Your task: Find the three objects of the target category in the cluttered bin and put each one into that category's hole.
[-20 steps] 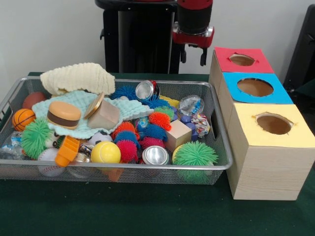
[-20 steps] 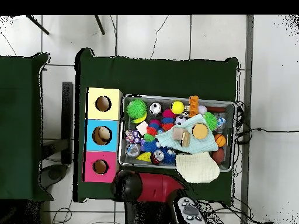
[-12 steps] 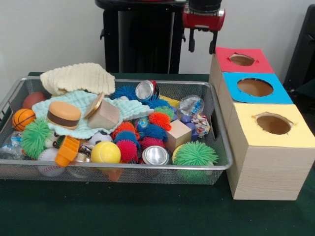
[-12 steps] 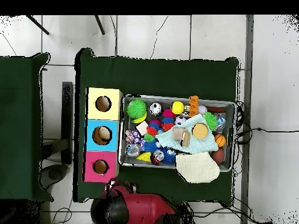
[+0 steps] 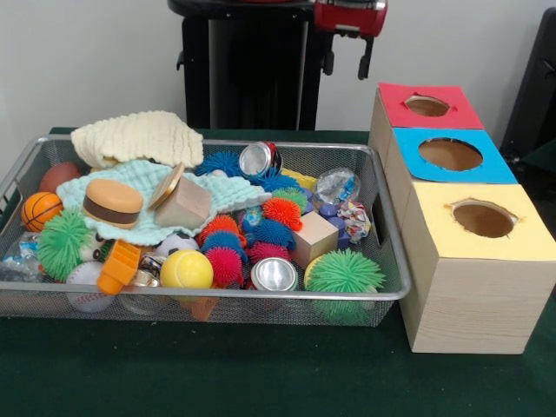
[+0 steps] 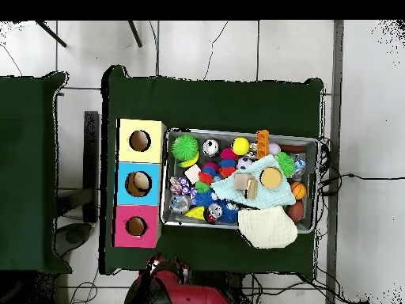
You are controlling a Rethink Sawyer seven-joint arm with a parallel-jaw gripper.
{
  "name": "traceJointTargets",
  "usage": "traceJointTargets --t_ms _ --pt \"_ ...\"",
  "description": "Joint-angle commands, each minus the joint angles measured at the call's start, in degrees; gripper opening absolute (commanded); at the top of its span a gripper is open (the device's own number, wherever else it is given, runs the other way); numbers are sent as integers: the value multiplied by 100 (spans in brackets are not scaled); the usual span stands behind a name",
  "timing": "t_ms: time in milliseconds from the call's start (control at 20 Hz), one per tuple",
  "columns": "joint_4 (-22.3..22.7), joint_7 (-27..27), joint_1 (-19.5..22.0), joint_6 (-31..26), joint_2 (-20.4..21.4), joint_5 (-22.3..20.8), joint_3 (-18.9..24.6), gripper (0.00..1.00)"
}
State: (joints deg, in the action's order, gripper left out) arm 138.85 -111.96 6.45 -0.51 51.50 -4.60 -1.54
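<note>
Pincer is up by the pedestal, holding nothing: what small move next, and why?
Probably bring the pincer forward and down over the wire bin. It hangs empty behind the bin's far rim, and nothing shows in the red, blue or yellow holes.

Silver mesh bin (image 5: 387,291) of bright spiky balls (image 5: 344,272); boxes topped red (image 5: 429,106), blue (image 5: 452,155) and yellow (image 5: 483,221); green tablecloth (image 5: 261,369).
</note>
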Motion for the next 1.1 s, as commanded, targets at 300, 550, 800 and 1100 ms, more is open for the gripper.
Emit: traceJointTargets --t_ms 300,550,800,1100 --pt "-903 -597 554 101 -969 29 299 100" --pt "-1309 -292 859 12 -1297 -133 526 100" --pt "-1333 -437 807 80 -1371 -106 523 100" --pt "-907 -807 541 576 -1310 -85 311 100"
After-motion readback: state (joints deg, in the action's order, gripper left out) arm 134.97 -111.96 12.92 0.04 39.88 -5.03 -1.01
